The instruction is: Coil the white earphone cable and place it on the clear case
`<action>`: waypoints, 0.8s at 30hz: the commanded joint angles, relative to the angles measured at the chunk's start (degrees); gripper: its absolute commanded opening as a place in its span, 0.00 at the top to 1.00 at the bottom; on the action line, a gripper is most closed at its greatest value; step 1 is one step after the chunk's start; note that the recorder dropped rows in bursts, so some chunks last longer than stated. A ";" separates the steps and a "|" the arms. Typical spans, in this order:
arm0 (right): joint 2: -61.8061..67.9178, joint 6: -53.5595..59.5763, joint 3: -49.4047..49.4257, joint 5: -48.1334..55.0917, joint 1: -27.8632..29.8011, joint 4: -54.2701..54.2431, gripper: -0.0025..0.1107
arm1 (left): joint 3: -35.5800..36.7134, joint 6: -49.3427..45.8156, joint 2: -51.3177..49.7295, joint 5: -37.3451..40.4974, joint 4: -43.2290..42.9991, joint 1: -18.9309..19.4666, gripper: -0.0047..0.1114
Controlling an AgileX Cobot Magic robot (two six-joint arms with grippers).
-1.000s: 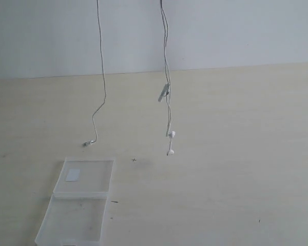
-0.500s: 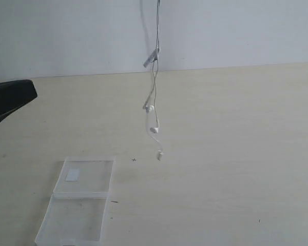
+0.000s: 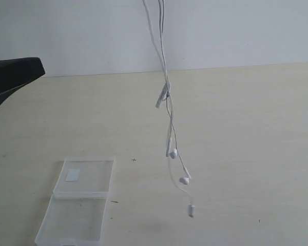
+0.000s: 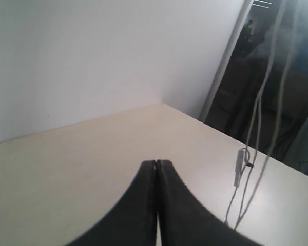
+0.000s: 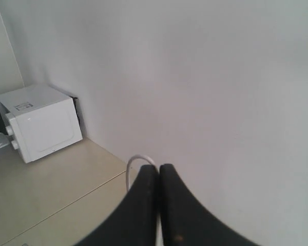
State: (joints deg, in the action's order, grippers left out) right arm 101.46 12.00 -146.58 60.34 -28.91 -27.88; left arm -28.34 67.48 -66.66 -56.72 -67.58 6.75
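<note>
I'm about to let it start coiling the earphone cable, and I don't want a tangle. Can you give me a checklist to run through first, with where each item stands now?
1. The earphone cable is coiled: not ok, it hangs in long loose strands.
2. The right gripper holds the cable: ok, jaws closed with a white bend of cable beside them.
3. The left gripper is open to catch a strand: not ok, shut and empty.
4. The plug hangs clear of the table: cannot tell, it hangs low.
5. The clear case is open and bare: ok, both halves lie flat.
</note>
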 commanded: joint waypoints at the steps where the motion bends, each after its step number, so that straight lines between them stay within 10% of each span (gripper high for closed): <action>1: 0.45 -0.22 -0.27 -1.60 -0.09 -0.39 0.98 | -4.77 -1.23 -2.98 -1.05 -3.90 -1.99 0.88; 10: 0.45 -0.22 -0.27 -2.97 -0.09 -0.39 0.98 | -8.44 -5.11 -6.96 4.10 -2.68 -8.80 0.35; 24: 0.45 -0.22 -0.27 -6.15 -0.09 -0.51 0.98 | -9.59 -8.55 -7.36 5.69 3.07 -9.91 0.34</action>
State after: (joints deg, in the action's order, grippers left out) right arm 101.83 11.77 -146.58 55.95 -28.91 -28.13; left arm -37.03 59.30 -73.78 -51.08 -65.76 -2.41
